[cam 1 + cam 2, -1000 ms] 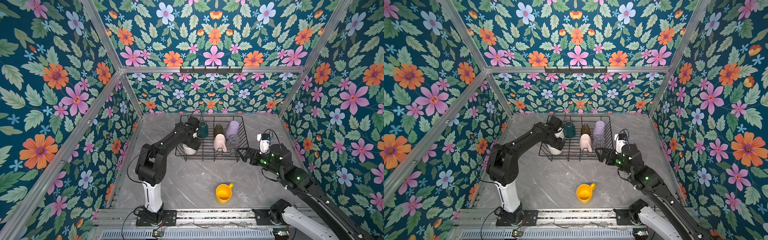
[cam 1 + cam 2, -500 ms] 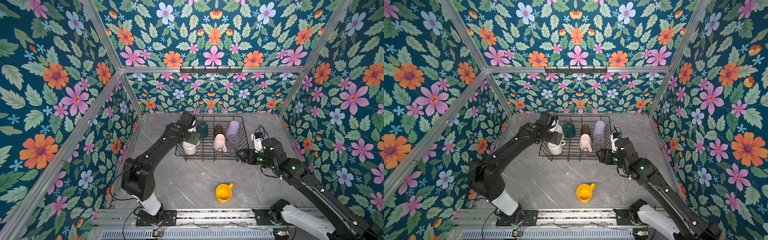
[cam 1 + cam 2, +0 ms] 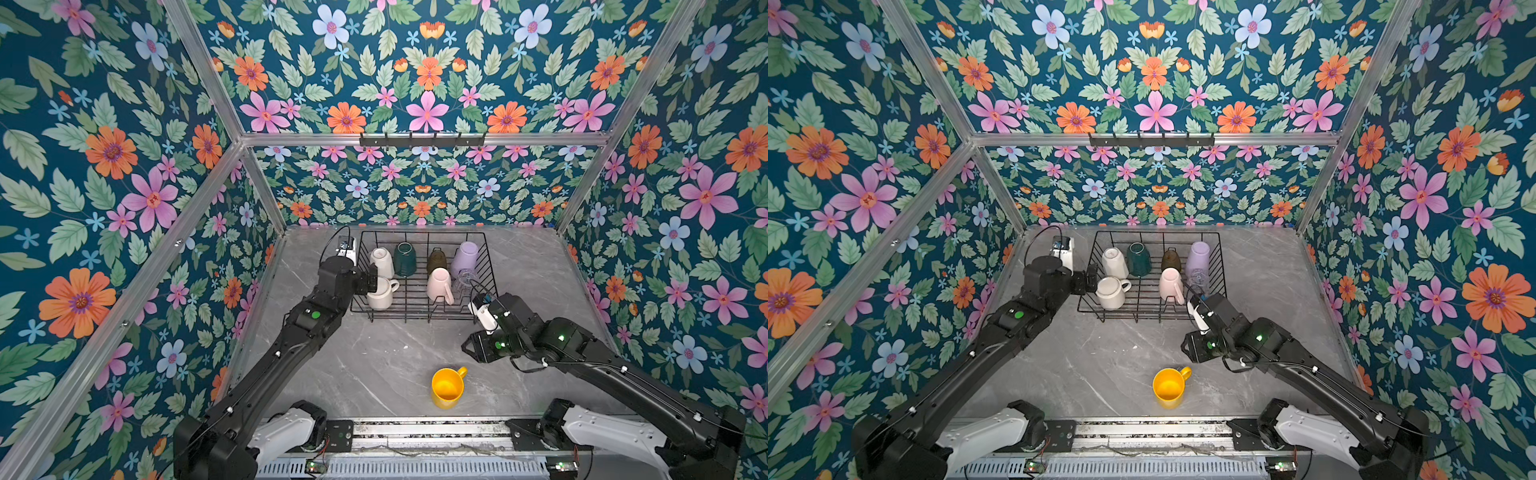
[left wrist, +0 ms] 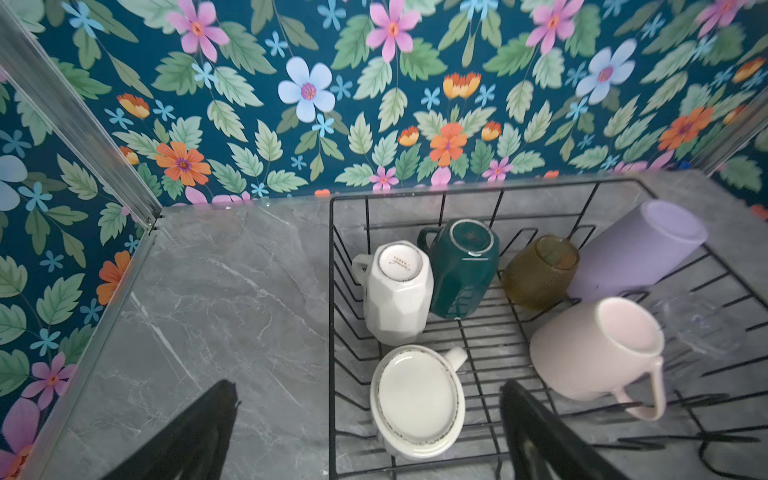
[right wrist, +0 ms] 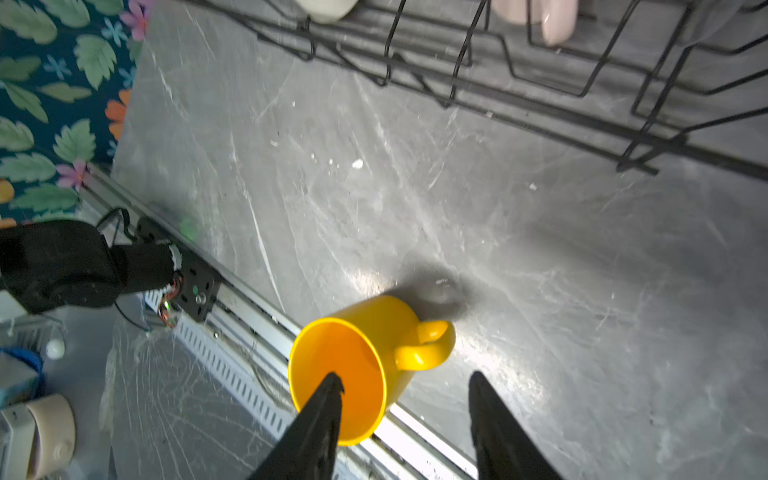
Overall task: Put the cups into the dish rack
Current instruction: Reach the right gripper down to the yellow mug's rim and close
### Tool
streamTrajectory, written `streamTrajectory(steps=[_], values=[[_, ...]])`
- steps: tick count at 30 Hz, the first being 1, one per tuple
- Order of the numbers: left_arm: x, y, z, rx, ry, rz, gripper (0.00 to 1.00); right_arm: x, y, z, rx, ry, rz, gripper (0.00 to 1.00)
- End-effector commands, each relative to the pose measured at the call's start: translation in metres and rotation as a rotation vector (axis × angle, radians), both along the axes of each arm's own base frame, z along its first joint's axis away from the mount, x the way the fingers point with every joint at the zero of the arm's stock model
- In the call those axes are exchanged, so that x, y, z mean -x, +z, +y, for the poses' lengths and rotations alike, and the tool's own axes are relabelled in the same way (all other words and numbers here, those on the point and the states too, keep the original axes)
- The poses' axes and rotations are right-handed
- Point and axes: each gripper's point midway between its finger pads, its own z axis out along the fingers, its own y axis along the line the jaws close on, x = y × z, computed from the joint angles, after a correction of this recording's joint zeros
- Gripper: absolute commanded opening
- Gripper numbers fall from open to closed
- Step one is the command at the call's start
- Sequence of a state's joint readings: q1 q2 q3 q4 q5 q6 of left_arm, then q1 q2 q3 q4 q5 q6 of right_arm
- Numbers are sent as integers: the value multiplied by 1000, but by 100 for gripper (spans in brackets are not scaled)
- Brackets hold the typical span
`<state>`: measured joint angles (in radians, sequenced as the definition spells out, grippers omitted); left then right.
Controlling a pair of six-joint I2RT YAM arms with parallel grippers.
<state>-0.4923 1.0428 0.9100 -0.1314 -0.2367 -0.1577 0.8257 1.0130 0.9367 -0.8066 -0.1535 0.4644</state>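
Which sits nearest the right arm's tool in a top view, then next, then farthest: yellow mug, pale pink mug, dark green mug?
In a top view, from the right tool:
1. yellow mug, on the table in front.
2. pale pink mug, dish rack's near row.
3. dark green mug, rack's back row.

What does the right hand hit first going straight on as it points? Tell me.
Probably the yellow mug: the right hand, open and empty, points at its rim and handle side. Depth is unclear; it may pass beside.
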Motion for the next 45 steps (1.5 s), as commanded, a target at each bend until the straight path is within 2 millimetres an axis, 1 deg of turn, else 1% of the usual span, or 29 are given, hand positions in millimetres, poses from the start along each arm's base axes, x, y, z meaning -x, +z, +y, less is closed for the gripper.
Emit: streamTrajectory(steps=[1, 5, 10, 13, 15, 19, 27, 33, 36, 39, 45], values=[[3, 27, 5, 107, 27, -121, 100, 13, -13, -4, 68, 26, 33, 49], [15, 26, 10, 144, 25, -146, 100, 19, -21, 3, 101, 56, 41, 47], [25, 26, 15, 174, 25, -164, 100, 21, -28, 15, 149, 102, 51, 44], [30, 29, 18, 182, 25, -176, 100, 21, -34, 19, 183, 124, 57, 41], [32, 30, 19, 185, 24, -180, 100, 22, -37, 21, 201, 138, 65, 39], [37, 33, 23, 185, 28, -192, 100, 24, -45, 27, 232, 172, 76, 39], [40, 31, 26, 178, 34, -190, 100, 33, -56, 39, 284, 235, 91, 38], [43, 34, 29, 178, 41, -200, 100, 25, -65, 39, 329, 215, 66, 37], [46, 36, 32, 178, 48, -208, 100, 20, -69, 42, 336, 210, 58, 35], [49, 36, 36, 177, 57, -212, 100, 18, -73, 48, 333, 213, 55, 30], [55, 38, 44, 177, 83, -223, 100, 18, -85, 50, 346, 221, 67, 18]])
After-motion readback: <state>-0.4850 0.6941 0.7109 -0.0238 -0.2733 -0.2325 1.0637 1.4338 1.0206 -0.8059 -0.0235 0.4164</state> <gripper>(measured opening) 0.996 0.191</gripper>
